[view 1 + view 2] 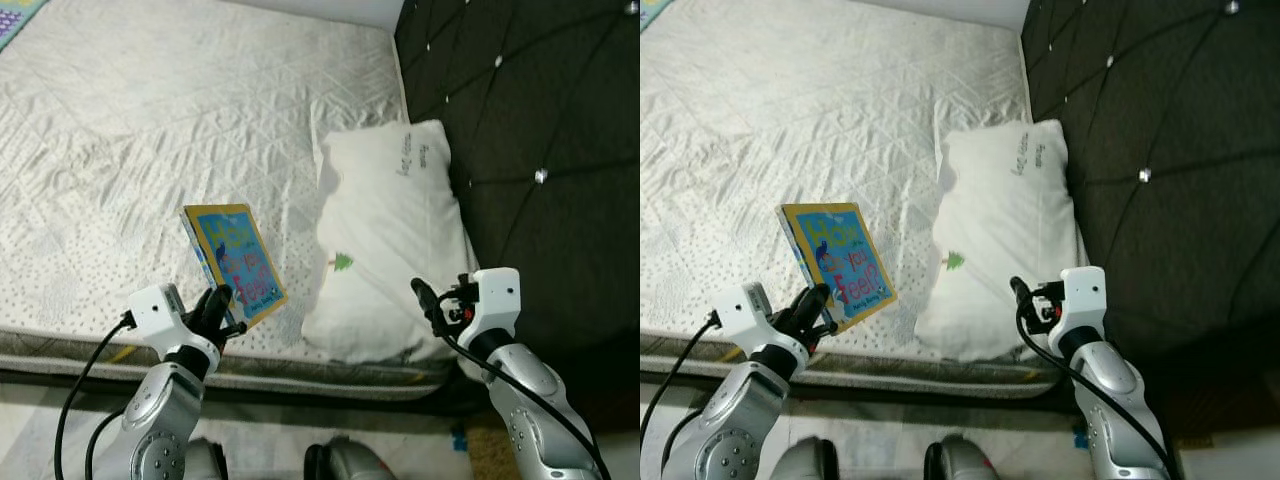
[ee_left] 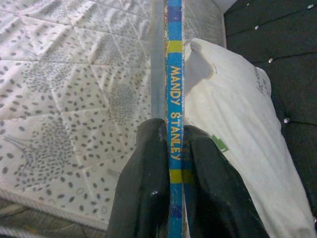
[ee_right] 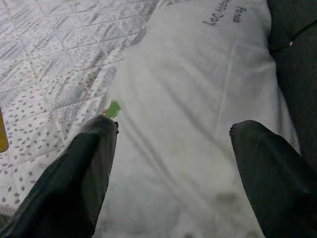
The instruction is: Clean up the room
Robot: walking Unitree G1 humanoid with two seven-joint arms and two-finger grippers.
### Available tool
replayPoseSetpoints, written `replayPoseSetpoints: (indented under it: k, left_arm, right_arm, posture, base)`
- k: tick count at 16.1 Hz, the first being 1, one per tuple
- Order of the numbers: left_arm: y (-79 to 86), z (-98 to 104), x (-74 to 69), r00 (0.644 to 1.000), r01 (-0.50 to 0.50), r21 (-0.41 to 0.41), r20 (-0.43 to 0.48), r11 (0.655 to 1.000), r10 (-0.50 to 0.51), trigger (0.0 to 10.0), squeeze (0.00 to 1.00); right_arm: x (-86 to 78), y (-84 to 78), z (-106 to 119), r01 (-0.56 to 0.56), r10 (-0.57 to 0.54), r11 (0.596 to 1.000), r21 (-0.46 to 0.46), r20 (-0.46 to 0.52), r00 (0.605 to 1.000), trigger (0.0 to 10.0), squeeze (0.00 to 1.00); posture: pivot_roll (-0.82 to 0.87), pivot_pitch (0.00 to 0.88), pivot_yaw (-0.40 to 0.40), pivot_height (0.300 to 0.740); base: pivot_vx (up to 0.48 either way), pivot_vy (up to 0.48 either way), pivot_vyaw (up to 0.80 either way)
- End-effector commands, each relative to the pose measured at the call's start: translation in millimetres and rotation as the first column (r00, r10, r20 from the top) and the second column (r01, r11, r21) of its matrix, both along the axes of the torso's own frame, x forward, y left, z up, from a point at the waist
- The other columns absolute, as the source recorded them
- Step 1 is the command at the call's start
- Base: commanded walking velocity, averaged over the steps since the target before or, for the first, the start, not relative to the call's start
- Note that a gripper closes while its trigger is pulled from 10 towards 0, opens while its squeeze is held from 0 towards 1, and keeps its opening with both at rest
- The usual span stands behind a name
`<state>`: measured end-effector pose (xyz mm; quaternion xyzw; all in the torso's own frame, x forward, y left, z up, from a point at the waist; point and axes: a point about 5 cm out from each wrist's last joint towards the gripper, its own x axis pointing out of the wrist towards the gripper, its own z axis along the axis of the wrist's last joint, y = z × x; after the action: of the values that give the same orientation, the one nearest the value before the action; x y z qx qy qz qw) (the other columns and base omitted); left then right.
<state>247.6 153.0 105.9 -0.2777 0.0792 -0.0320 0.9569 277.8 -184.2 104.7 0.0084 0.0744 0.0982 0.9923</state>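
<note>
2 grippers are up: the left gripper [image 1: 222, 308] pinches a children's book [image 1: 236, 262] upright above the mattress [image 1: 150, 150] edge; the right gripper [image 3: 168, 163] hangs spread over the pillow [image 1: 390, 230]. Carrying the book away looks next.

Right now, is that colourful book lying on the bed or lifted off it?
Lifted. The left gripper pinches the closed book by its spine, holding it tilted above the bed, beside the pillow.
</note>
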Motion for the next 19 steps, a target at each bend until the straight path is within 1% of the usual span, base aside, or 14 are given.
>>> replayPoseSetpoints:
  k: [1, 2, 5, 9, 11, 12, 13, 14, 15, 19]
  left_arm:
    - [-2.7, 8.3, -0.3, 0.999, -0.004, -0.005, 0.041, 1.000, 0.004, 10.0, 0.00]
    - [-2.1, 8.9, 0.4, 0.999, -0.009, -0.001, 0.046, 1.000, 0.009, 10.0, 0.00]
    - [2.7, 18.8, 3.9, 0.993, -0.045, -0.010, 0.110, 0.999, 0.046, 10.0, 0.00]
    - [3.3, 20.1, 4.2, 0.991, -0.055, -0.004, 0.120, 0.999, 0.055, 10.0, 0.00]
    - [4.9, 23.2, 3.9, 0.987, -0.073, -0.006, 0.143, 0.997, 0.073, 10.0, 0.00]
    - [5.4, 23.7, 4.1, 0.986, -0.077, -0.007, 0.147, 0.997, 0.077, 10.0, 0.00]
    - [9.9, 22.6, 4.8, 0.983, -0.115, 0.001, 0.144, 0.993, 0.114, 10.0, 0.00]
    - [11.6, 22.5, 5.3, 0.982, -0.123, 0.001, 0.148, 0.992, 0.121, 10.0, 0.00]
    - [13.9, 25.0, 5.2, 0.977, -0.131, 0.021, 0.172, 0.991, 0.126, 10.0, 0.00]
    - [15.3, 32.3, 5.9, 0.967, -0.126, 0.028, 0.227, 0.992, 0.117, 10.0, 0.00]
  right_arm:
    - [-2.5, -3.2, -4.0, 0.007, -0.007, 1.000, -0.003, -0.021, 1.000, 10.0, 0.00]
    - [-2.0, -2.9, -3.9, 0.007, -0.007, 1.000, -0.002, -0.020, 1.000, 10.0, 0.00]
    - [0.2, -2.1, -3.7, 0.006, -0.006, 1.000, -0.002, -0.017, 1.000, 10.0, 0.00]
    - [3.5, 0.7, -3.6, -0.007, 0.008, 1.000, 0.003, -0.014, 1.000, 10.0, 0.00]
    - [6.2, 3.2, -3.7, -0.018, 0.018, 1.000, 0.007, -0.013, 1.000, 10.0, 0.00]
    - [6.8, 3.7, -3.7, -0.019, 0.019, 1.000, 0.007, -0.011, 1.000, 10.0, 0.00]
    - [8.5, 5.6, -3.8, -0.024, 0.024, 1.000, 0.008, -0.009, 1.000, 10.0, 0.00]
    - [9.6, 6.6, -3.8, -0.027, 0.027, 1.000, 0.009, -0.007, 1.000, 10.0, 0.00]
    - [10.6, 7.4, -4.0, -0.031, 0.031, 0.999, 0.010, -0.005, 0.999, 10.0, 0.00]
    - [13.0, 9.7, -4.9, -0.041, 0.041, 0.999, 0.010, -0.001, 0.999, 10.0, 0.00]
  posture:
    - [-0.06, 0.235, -0.148, 0.631]
    - [-0.06, 0.233, -0.147, 0.621]
    - [-0.05, 0.228, -0.148, 0.621]
    - [-0.04, 0.218, -0.155, 0.621]
    - [-0.03, 0.210, -0.156, 0.592]
    - [-0.03, 0.208, -0.156, 0.587]
    - [-0.03, 0.203, -0.156, 0.587]
    - [-0.03, 0.200, -0.156, 0.587]
    - [-0.03, 0.196, -0.156, 0.587]
    - [-0.02, 0.185, -0.155, 0.587]
  base:
    - [0.000, 0.000, 0.00]
    - [0.000, 0.000, 0.00]
    - [0.000, 0.000, 0.00]
    - [0.000, 0.000, 0.00]
    - [0.000, 0.000, 0.00]
    - [0.000, 0.000, 0.00]
    - [0.000, 0.000, 0.00]
    - [0.000, 0.000, 0.00]
    - [0.000, 0.000, 0.00]
    - [0.000, 0.000, 0.00]
